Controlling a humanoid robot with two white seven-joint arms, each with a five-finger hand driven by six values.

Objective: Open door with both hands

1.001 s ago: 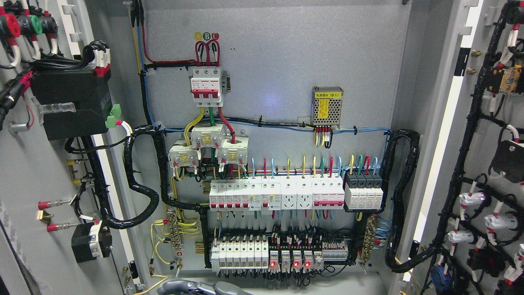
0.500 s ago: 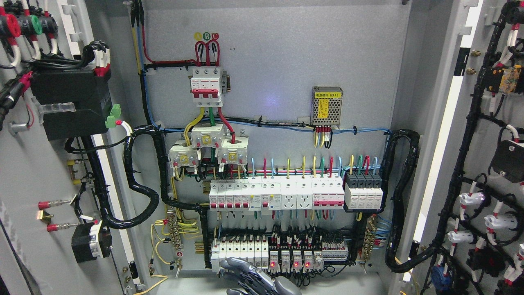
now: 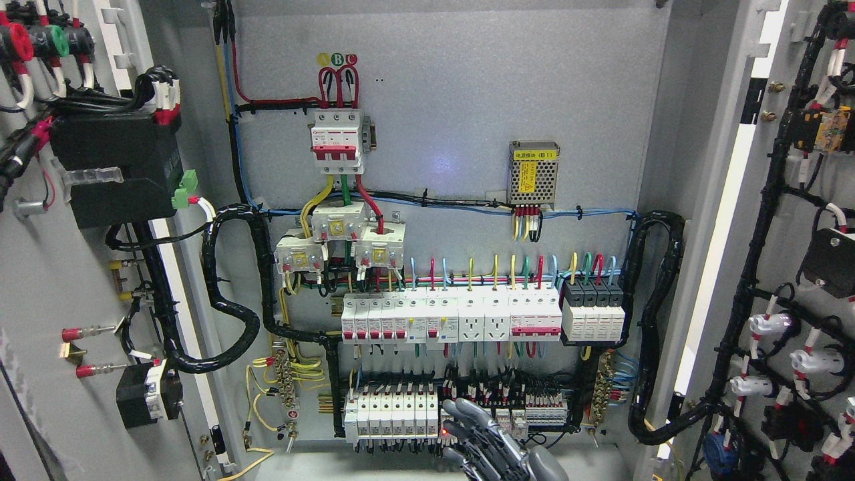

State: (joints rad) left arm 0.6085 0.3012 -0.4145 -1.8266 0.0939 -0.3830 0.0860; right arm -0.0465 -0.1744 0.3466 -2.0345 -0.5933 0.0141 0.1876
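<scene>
1. Cabinet interior (image 3: 467, 93) fills my head camera view: a grey back panel carrying breakers, relays and coloured wiring.
2. Both doors already stand swung wide. The left door (image 3: 40, 300) runs down the left edge of the view, and the right door (image 3: 798, 227) runs down the right edge. Each shows its inner face, hung with black components and bundled cables.
3. My right hand (image 3: 487, 437) rises from the bottom edge of the view, just right of the middle, with the wrist at the lower right and the fingers pointing up and to the left.
4. Its dark grey fingers (image 3: 467, 411) are stretched out and slightly fanned, and they hold nothing.
5. That hand sits in front of the lower row of relays (image 3: 534, 407), near the bottom edge of the cabinet, and covers part of the row. I cannot tell whether the fingertips touch the relays or only hover before them.
6. One small red indicator light (image 3: 444, 433) glows just left of the hand, beside the white breakers (image 3: 391, 414) on the same row.
7. This hand is well apart from both doors and touches neither.
8. Higher up the panel, a three-pole main breaker (image 3: 337, 140) sits near the top left, and a perforated metal power supply (image 3: 533, 172) with a yellow label sits towards the right.
</scene>
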